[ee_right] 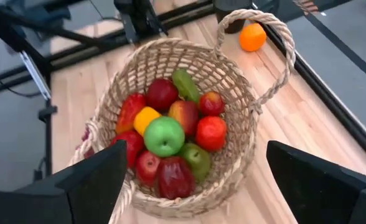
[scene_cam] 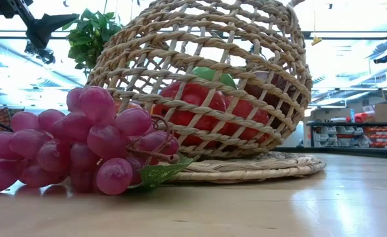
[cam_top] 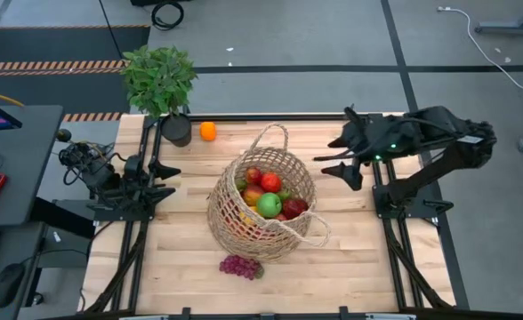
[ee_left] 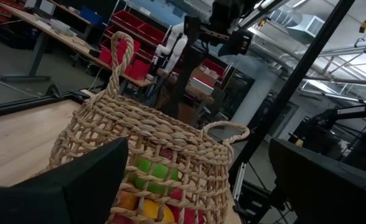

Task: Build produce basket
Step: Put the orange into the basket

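Grey floor (cam_top: 333,36) with striped tape (cam_top: 48,66); red-binned shelves (ee_left: 133,43) behind.

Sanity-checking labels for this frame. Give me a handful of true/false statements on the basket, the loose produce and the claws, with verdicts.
1. The basket already holds produce, with a green apple on top. True.
2. The orange is inside the basket. False: it lies on the table near the plant pot, apart from the basket.
3. The purple grapes lie on the table outside the basket. True.
4. The right claw is shut on an apple. False: it is open and holds nothing, hanging beside the basket.
5. The left claw is open and empty. True.
6. The basket is empty. False: apples and other produce fill it.
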